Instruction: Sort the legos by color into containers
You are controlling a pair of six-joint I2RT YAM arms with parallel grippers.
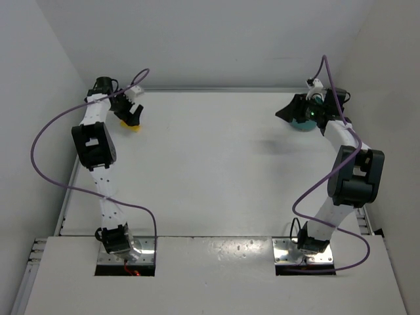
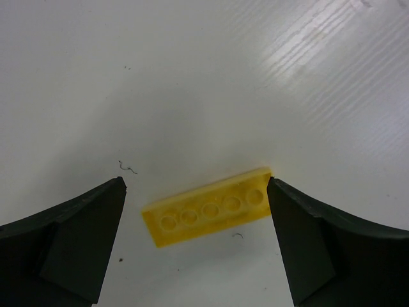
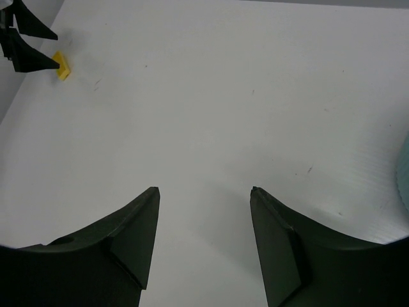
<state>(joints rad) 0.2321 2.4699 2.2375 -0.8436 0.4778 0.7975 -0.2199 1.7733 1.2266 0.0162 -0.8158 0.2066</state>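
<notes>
A flat yellow plastic lego plate (image 2: 208, 214) with a single row of round studs lies on the white counter (image 1: 210, 164), in its far left corner. It sits slantwise in the gap of the left end effector (image 2: 196, 188), whose dark fingers are spread wide to either side. The plate's higher end is right at the tip of the right-hand finger, touching or just short of it; I cannot tell which. The other end is apart from the left-hand finger.

No other brick shows in any view. The round teal plastic tub (image 1: 303, 125) stands at the far right of the counter, well apart from the plate and mostly hidden under the right end effector (image 3: 204, 192), so its compartments cannot be read. That end effector is also spread, with nothing between its fingers — only bare counter below.

The step in hand looks like the pickup of the yellow plate by the left arm. The next move probably calls for the fingers to sit low enough to catch so thin a piece, then close along its length — an uneven squeeze might spin it or skid it away. After that comes a long carry across to the tub.
</notes>
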